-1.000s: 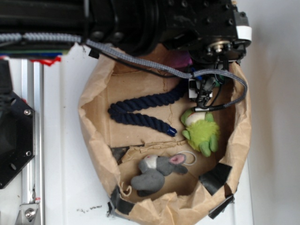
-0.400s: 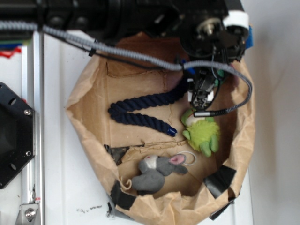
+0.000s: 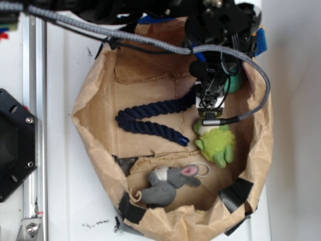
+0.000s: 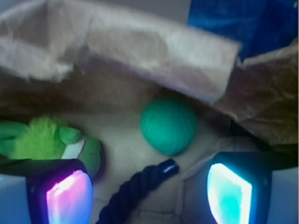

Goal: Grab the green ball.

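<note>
The green ball (image 4: 168,125) lies on the floor of a rolled-down brown paper bag (image 3: 95,150), close under the bag's folded wall. In the wrist view it sits ahead of the gripper (image 4: 148,193), whose jaws stand open and empty, one lit pad (image 4: 68,197) at the left and one at the right, with the ball between and beyond them, untouched. The tip of a navy rope (image 3: 150,118) points up toward the ball, just short of it. A lime-green frog plush (image 3: 216,141) lies to one side, near the left pad. In the exterior view the arm hides most of the ball (image 3: 234,83); a grey mouse plush (image 3: 168,183) lies well apart at the bag's other end.
</note>
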`<control>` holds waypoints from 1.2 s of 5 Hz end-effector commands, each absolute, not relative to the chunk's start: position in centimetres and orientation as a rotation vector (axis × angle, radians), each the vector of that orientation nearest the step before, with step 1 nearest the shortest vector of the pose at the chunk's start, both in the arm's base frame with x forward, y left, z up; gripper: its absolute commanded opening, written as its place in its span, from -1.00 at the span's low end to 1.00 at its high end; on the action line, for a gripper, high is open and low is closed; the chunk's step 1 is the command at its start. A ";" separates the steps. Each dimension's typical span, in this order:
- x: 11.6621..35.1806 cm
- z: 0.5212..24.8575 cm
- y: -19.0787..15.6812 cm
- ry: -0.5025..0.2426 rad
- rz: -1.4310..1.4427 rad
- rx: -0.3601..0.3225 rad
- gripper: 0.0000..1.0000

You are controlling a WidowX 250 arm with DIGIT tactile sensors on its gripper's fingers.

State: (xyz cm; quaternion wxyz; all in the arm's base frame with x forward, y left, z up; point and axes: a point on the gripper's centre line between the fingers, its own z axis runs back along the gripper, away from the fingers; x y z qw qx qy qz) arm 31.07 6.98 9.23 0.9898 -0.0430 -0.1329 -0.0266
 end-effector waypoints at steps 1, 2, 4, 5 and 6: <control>31.4 9.7 7.8 -0.412 0.022 -0.093 1.00; 32.6 9.1 8.0 -0.476 0.058 -0.132 1.00; 33.2 8.1 7.9 -0.507 0.071 -0.143 1.00; 32.4 7.7 7.9 -0.484 0.049 -0.120 1.00; 31.7 7.2 8.2 -0.482 0.037 -0.110 1.00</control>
